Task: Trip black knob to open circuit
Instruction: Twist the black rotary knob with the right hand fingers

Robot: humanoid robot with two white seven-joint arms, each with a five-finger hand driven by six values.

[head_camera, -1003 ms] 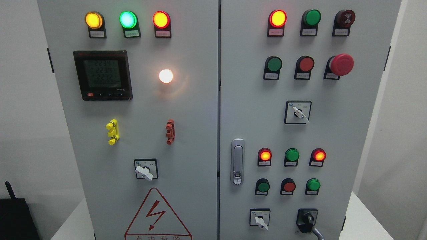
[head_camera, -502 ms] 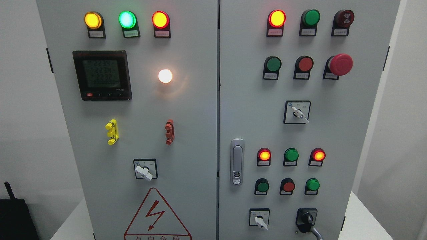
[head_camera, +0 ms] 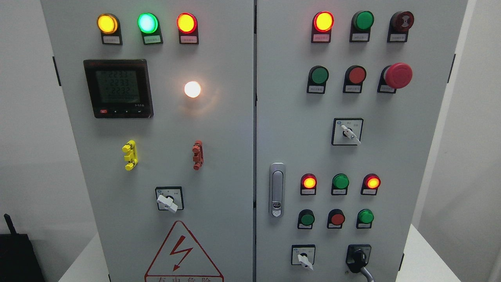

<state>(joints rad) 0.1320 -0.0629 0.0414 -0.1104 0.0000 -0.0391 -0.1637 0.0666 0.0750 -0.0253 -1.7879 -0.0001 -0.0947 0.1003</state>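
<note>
The black knob (head_camera: 357, 258) sits in a black square plate at the lower right of the right cabinet door (head_camera: 407, 156), with a grey cable leaving beneath it. Its handle points up and a little to the right. No hand or arm of mine shows anywhere in the head view.
A grey two-door control cabinet fills the view. White-handled selector switches (head_camera: 169, 201) (head_camera: 349, 134) (head_camera: 303, 259), lit lamps, push buttons and a red mushroom stop button (head_camera: 397, 75) cover it. A metal door latch (head_camera: 276, 190) is near the centre seam. A black device (head_camera: 17, 254) stands at the lower left.
The whole picture has slid a few pixels to the left, so the head camera has shifted slightly. Nothing on the panel has changed position.
</note>
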